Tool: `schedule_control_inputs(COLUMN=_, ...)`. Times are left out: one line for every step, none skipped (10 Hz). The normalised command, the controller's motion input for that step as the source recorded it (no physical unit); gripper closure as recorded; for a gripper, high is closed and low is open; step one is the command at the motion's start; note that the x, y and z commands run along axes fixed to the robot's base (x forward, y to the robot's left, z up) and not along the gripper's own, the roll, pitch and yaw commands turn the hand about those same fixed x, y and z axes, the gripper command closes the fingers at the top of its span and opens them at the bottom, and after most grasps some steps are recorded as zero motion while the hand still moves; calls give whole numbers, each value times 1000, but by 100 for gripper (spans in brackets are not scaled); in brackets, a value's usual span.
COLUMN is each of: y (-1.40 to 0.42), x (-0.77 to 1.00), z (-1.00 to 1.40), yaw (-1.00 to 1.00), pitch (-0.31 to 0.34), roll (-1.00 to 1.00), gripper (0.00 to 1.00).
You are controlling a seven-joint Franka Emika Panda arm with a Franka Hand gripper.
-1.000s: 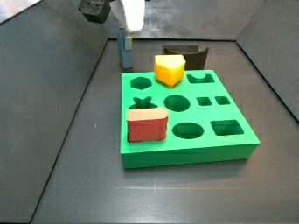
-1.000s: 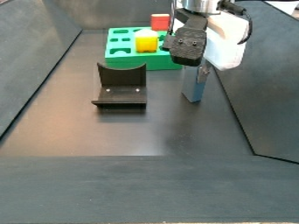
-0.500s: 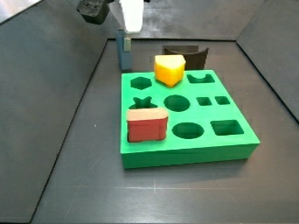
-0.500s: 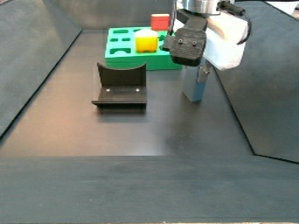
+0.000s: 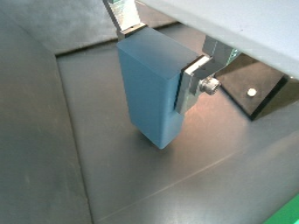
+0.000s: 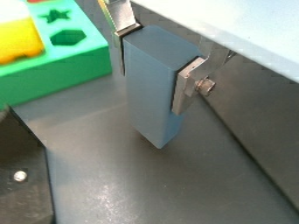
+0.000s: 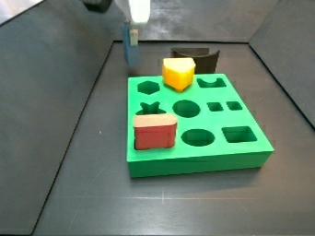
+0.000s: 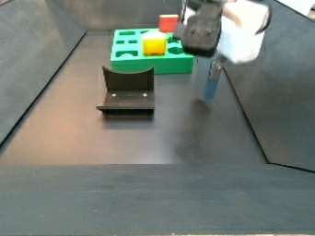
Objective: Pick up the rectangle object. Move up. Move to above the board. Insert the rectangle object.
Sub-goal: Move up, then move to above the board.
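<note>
The rectangle object [image 5: 146, 96] is a tall blue-grey block, upright between my gripper's [image 5: 162, 59] two silver fingers, which are shut on its upper sides. It shows the same way in a wrist view [image 6: 152, 105], with the gripper [image 6: 155, 63] clamped on it. In both side views the block [image 7: 132, 53] [image 8: 211, 81] hangs a little above the dark floor under the gripper [image 7: 132, 35] [image 8: 209, 60]. The green board [image 7: 167, 164] [image 8: 123, 41] lies apart from the block, and its edge shows in a wrist view [image 6: 70, 66].
A red block [image 7: 153, 134] and a yellow wedge-topped block [image 7: 180, 72] stand in the board. The dark fixture [image 8: 127, 89] [image 7: 194, 57] stands on the floor beside the board. Sloped grey walls enclose the floor.
The gripper has risen with the rectangle object, lifting its lower end off the floor. The board and its blocks have not moved.
</note>
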Motion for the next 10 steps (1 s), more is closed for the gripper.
schedule_control_inputs(y=25, x=-12, z=438, yaw=1, pitch=42, roll=25, gripper=100)
schedule_control_inputs(y=19, x=-14, z=228, yaw=-1, pitch=49, roll=39, gripper=100)
schedule_control_inputs(y=-240, x=-87, z=1000, yaw=-301, pitch=-1, roll=-151, gripper=100)
schedule_control_inputs(y=-239, x=-88, z=1000, yaw=-268, pitch=-1, roll=-141, gripper=100)
schedule_control_inputs(y=-223, x=-89, z=1000, yaw=-222, pitch=-9, roll=-132, gripper=100)
schedule_control_inputs(y=-199, x=-86, z=1000, yaw=-146, pitch=-17, roll=-115, gripper=100)
schedule_control_inputs(y=-192, x=-85, z=1000, yaw=-105, pitch=-14, roll=-103, gripper=100)
schedule_control_inputs(y=-175, x=-82, z=1000, yaw=-64, pitch=-5, roll=-89, gripper=100)
schedule_control_inputs(y=-167, x=-80, z=1000, yaw=-46, pitch=2, roll=-82, gripper=100)
schedule_control_inputs(y=-155, x=-71, z=1000, yaw=-20, pitch=16, roll=-68, gripper=100)
